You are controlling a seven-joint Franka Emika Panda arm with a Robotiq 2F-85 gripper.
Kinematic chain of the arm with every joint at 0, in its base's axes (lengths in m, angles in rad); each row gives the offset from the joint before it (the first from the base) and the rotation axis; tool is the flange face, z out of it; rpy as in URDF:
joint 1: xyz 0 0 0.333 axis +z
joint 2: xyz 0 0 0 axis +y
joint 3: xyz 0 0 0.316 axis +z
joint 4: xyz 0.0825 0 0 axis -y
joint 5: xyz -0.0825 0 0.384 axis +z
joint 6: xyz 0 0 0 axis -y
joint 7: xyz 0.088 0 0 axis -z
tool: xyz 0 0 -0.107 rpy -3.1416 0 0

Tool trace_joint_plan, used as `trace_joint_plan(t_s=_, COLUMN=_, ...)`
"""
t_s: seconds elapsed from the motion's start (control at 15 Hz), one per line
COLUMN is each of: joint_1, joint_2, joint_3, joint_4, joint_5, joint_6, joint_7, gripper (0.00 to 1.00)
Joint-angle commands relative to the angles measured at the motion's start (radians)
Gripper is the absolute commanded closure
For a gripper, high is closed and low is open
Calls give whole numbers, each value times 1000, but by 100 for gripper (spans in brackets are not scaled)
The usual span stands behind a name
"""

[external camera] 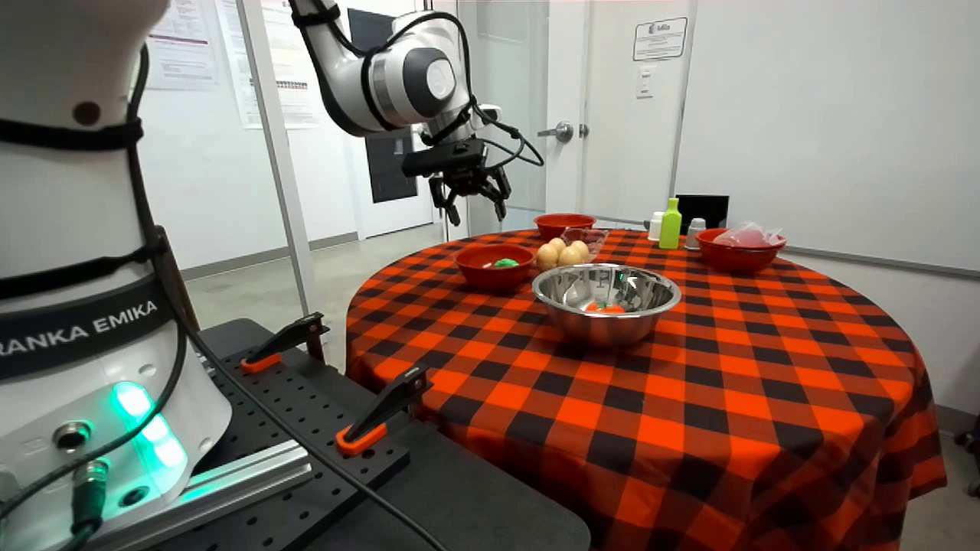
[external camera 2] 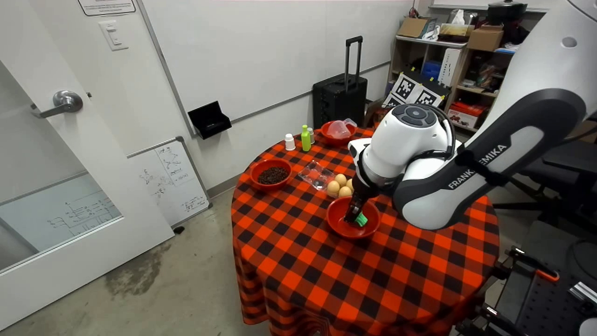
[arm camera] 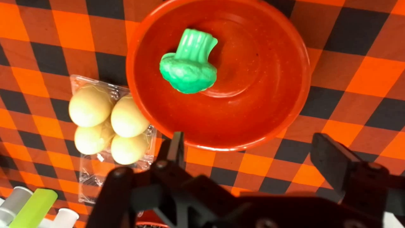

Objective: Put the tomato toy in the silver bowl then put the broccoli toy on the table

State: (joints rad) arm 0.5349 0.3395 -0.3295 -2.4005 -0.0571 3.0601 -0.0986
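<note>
The tomato toy (external camera: 611,310), red-orange with a touch of green, lies inside the silver bowl (external camera: 609,330), which rests on the checked surface (external camera: 689,398) near a red bowl (arm camera: 250,72). Within that red bowl, which stands just beside eggs (arm camera: 128,117) in a clear carton (arm camera: 90,172), the broccoli toy (arm camera: 189,68) lies on its side, lumpy at one end and ridged at the other. Overhead, the fingers (arm camera: 330,161) point downward, released and spread wide, apart from the broccoli toy and the surface.

Room above broccoli (arm camera: 189,68), red bowl (arm camera: 240,122) around
</note>
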Motion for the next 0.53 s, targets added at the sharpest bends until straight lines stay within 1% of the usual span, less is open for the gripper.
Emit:
trace_joint_plan(t_s=0.0, joint_1=-56, joint_2=77, joint_3=17, joint_4=79, joint_5=-97, joint_6=2, joint_7=95, gripper=0)
trace_joint_plan(t_s=0.2, joint_1=-70, joint_2=114, joint_3=-4, joint_4=111, joint_5=-145, joint_6=1, joint_7=150, gripper=0)
trace_joint_plan(t_s=0.47, joint_1=-96, joint_2=152, joint_3=-3, joint_4=142, joint_5=-151, joint_6=-1, joint_7=182, gripper=0)
